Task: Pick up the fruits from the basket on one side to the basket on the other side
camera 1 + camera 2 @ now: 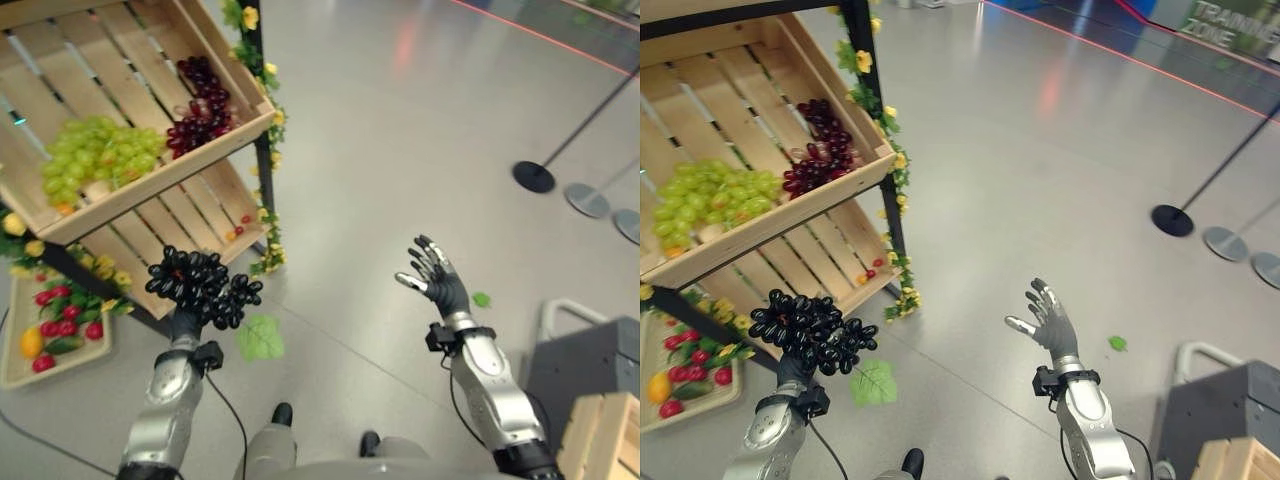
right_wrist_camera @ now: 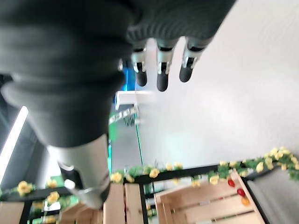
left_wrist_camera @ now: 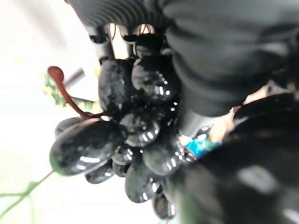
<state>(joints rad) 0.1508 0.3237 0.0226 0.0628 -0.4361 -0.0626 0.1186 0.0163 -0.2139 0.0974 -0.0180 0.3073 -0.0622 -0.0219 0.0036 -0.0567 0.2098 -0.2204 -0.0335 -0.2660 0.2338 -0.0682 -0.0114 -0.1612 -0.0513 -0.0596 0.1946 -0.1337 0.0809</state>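
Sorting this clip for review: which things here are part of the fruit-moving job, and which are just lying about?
Job:
black grapes, held in the left hand
right hand, open and holding nothing
upper crate with green grapes and red grapes

Lying about:
loose leaf on the floor
barrier post bases

black grapes [image 1: 205,285]: glossy black, brown stem, green leaf | green grapes [image 1: 100,155]: pale yellow-green | red grapes [image 1: 203,110]: dark maroon | crate [image 1: 120,205]: light slatted wood | garland [image 1: 268,150]: green, yellow flowers | floor [image 1: 420,140]: grey, red line far right
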